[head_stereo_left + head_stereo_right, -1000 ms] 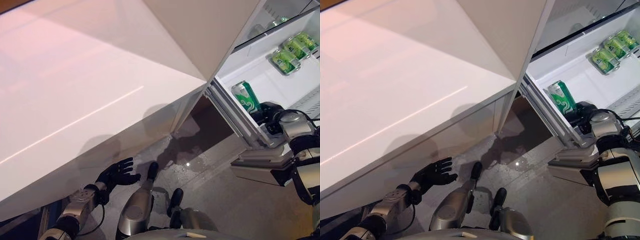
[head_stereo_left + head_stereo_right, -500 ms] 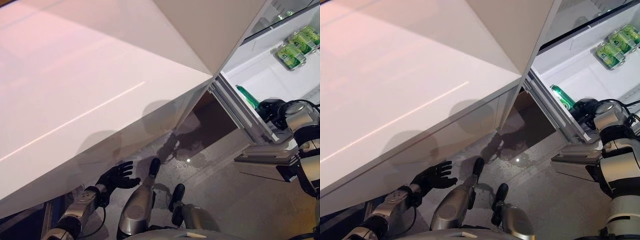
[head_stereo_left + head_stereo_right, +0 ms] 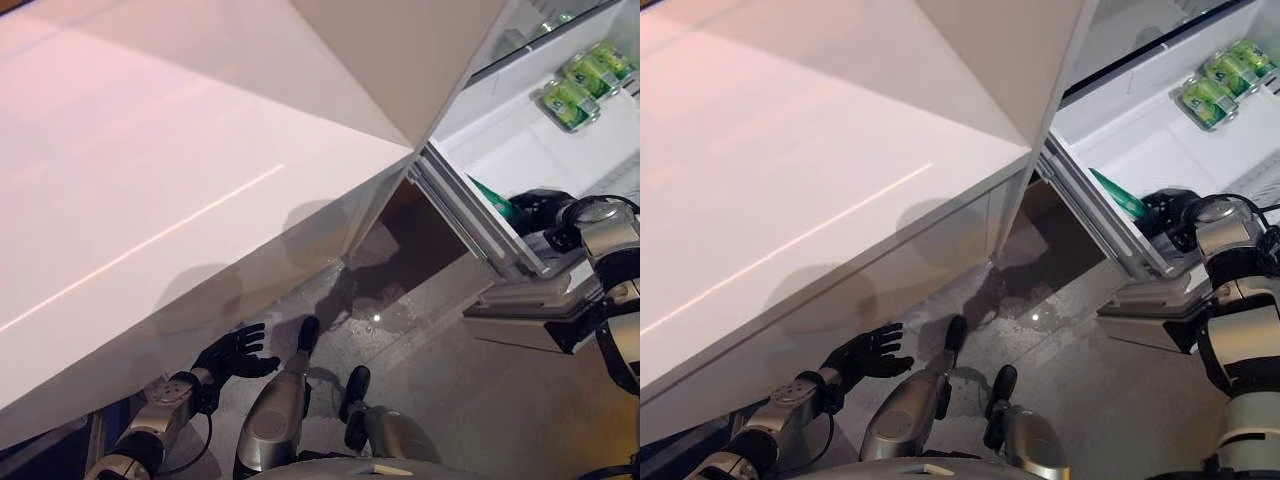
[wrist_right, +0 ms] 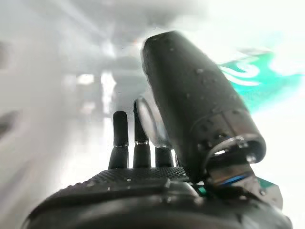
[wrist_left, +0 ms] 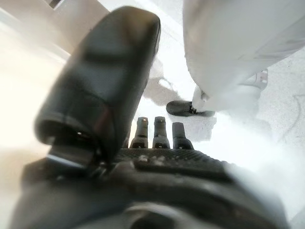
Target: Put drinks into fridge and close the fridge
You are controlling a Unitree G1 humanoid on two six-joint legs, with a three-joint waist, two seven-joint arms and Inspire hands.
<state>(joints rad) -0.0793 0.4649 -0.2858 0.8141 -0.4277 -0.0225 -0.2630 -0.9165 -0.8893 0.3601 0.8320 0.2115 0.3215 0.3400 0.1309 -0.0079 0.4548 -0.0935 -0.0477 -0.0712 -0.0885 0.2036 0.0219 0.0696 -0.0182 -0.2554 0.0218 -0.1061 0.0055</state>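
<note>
A green can (image 3: 491,197) lies tipped low in the open fridge's bottom compartment (image 3: 520,150), partly hidden behind the compartment's front edge. My right hand (image 3: 541,212) is inside that compartment right beside the can. In the right wrist view the hand (image 4: 190,105) has straight fingers, and the green can (image 4: 259,76) shows past the thumb. More green cans (image 3: 572,98) lie at the far end of the same compartment. My left hand (image 3: 236,354) hangs open and empty low by the floor, also in its wrist view (image 5: 105,86).
A big white cabinet stands across the left and middle of the view. A grey floor (image 3: 450,400) lies below, with the pulled-out drawer's front panel above it.
The green can went from upright beside my right hand to tipped over and low in the compartment. My left hand has stayed put.
</note>
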